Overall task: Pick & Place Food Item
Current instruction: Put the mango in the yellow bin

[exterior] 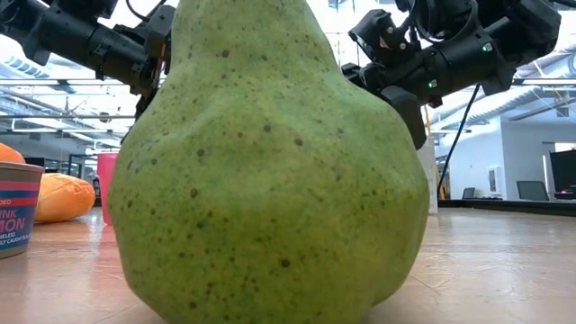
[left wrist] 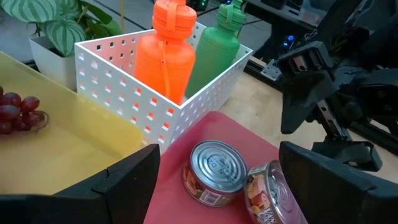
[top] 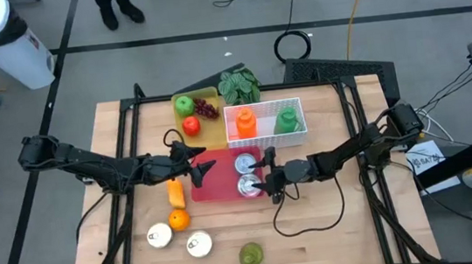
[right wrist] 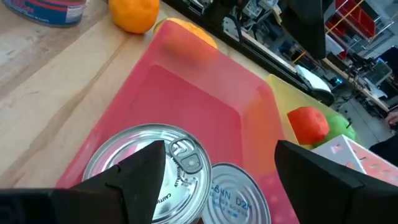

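While both cans [top: 246, 173] are sitting on the red tray [top: 214, 176], I am seeing the right claw [top: 269, 179] hovering open just beside them, holding nothing; the left claw [top: 196, 151] is hanging open over the tray's far corner, empty.

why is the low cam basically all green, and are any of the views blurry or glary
Low view: the pear stands right at the lens, fills most of the picture and hides the table behind it. Right wrist view: the gripper fingers are soft, too close to focus. High view: evenly lit, no strong glare.
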